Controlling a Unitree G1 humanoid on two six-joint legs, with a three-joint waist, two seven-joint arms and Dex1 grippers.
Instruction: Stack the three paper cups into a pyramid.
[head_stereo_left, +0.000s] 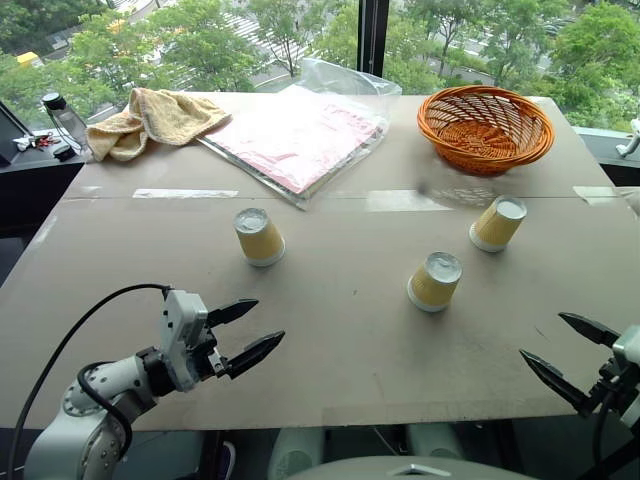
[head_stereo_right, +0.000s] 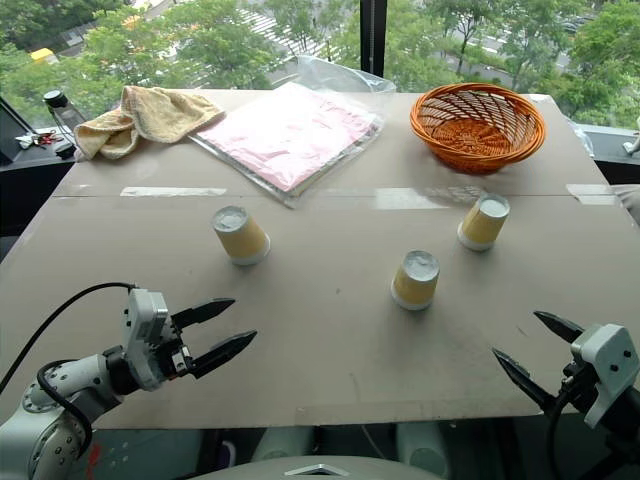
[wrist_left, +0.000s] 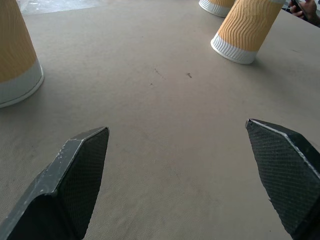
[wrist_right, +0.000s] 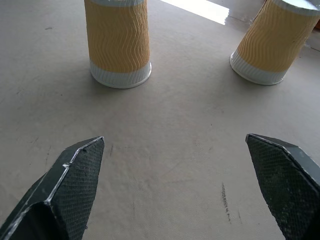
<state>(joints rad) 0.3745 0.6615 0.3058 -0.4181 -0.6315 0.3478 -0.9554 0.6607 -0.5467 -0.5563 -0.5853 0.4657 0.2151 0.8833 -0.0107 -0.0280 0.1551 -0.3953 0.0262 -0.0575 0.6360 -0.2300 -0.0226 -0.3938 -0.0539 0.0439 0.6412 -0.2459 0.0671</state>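
Three paper cups stand upside down on the table (head_stereo_left: 330, 330), rims down and white bases up, none stacked on another. The left cup (head_stereo_left: 259, 236) is in the middle of the left half, the middle cup (head_stereo_left: 435, 281) sits nearer the front edge, and the right cup (head_stereo_left: 497, 223) is further back, near the basket. All three are well apart from each other.

At the far side lie a yellow towel (head_stereo_left: 150, 118) on the left, a flat pink packet in clear plastic (head_stereo_left: 296, 137) in the centre, and an orange wicker basket (head_stereo_left: 485, 127) on the right. The basket holds nothing that can be seen. A small bottle (head_stereo_left: 62, 117) stands just beyond the table's left corner. Strips of clear tape cross the table between these things and the cups.

The left gripper (head_stereo_left: 245, 333) hovers over the front left of the table, fingers spread wide and holding nothing, well short of the left cup. The right gripper (head_stereo_left: 562, 350) hangs at the front right edge, fingers likewise apart and holding nothing. Bare tabletop lies between each gripper and the cups.
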